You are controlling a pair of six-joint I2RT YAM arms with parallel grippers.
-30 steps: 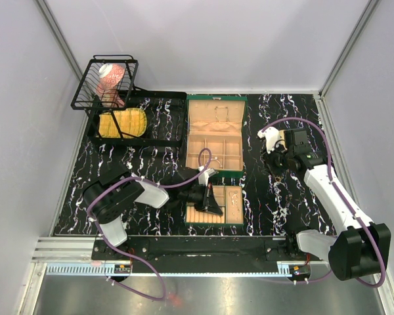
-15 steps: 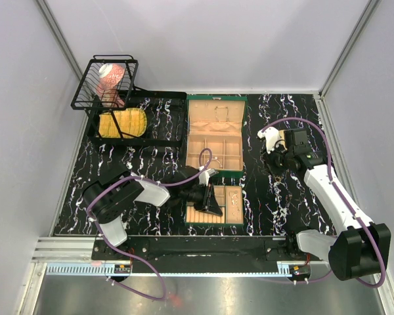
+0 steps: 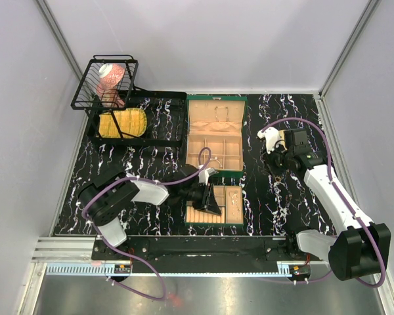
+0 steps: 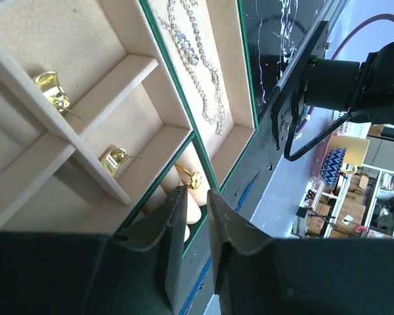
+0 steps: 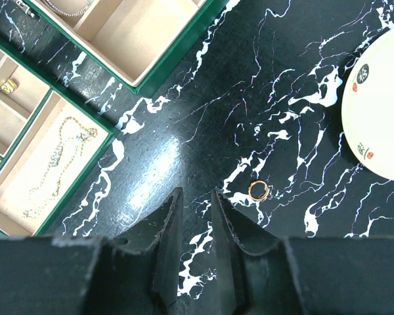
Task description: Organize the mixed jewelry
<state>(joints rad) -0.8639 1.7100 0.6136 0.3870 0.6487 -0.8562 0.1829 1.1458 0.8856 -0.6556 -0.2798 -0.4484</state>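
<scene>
Beige-lined green tray (image 3: 236,213) and gold ring (image 5: 259,190) lie on black, white-veined table (image 3: 144,161).

A round cream plate (image 5: 381,111) runs off the right wrist view's right edge. A sparkling silver chain (image 4: 200,59) leaves the left wrist view's top. A small gold ring (image 5: 259,190) is tiny but visible overhead.

light: bright, even, overhead; shadows short and soft. glare: pale sheen on the tabletop (image 5: 164,151) (right wrist view). left wrist view: left gripper (image 4: 196,190) a dark, underexposed foreground mass; far background at upper right washed out. top view: crisp throughout.
</scene>
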